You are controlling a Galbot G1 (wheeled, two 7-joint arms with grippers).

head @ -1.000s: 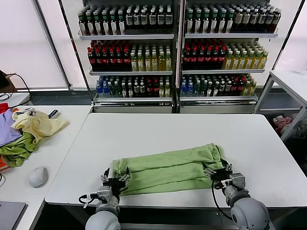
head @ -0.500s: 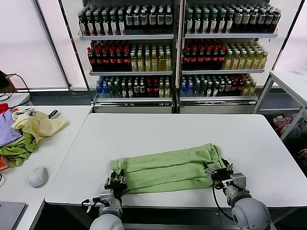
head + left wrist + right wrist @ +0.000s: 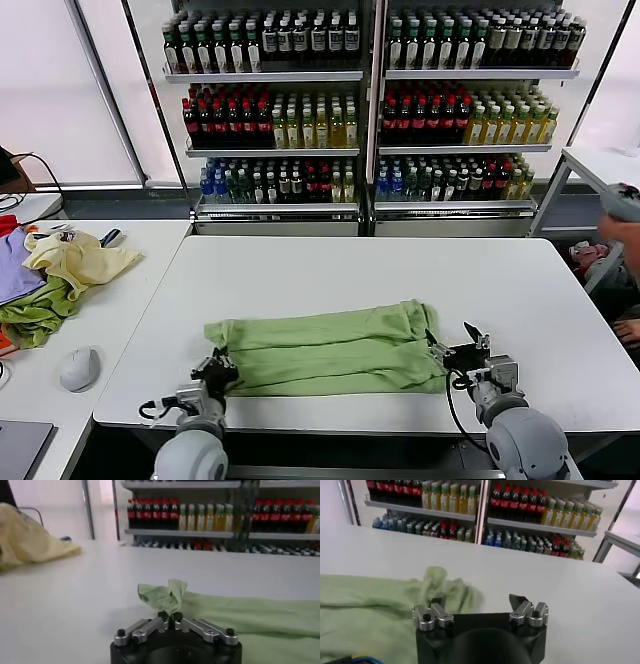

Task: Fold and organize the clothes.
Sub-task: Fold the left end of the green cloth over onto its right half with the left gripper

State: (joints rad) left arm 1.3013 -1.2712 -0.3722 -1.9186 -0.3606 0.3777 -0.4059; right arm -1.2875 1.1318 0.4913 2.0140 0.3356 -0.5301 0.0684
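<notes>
The polo shirt (image 3: 325,350) lies folded into a long band across the near part of the white counter (image 3: 370,275), its length running side to side; the left tool (image 3: 216,372) sits at the shirt's left end, its fingers together and clamped on a bunched corner of the green cloth, which the left wrist view shows standing up as a small crumpled peak (image 3: 165,596) just above the fingertips; the right tool (image 3: 458,352) rests at the shirt's right end with its fingers wide apart, the near finger beside the cloth and nothing between them; beyond the shirt the counter runs back to a drinks cooler (image 3: 370,110) with rows of bottles on its shelves; to the shirt's left, on a second counter (image 3: 130,300), lie a pale yellow garment (image 3: 80,260) heaped over an olive-green one (image 3: 35,315) and a purple one (image 3: 12,275), with a grey mouse (image 3: 80,368) nearer the robot; far right of the shirt, a person's hand (image 3: 622,215) shows at the edge, holding something grey.
</notes>
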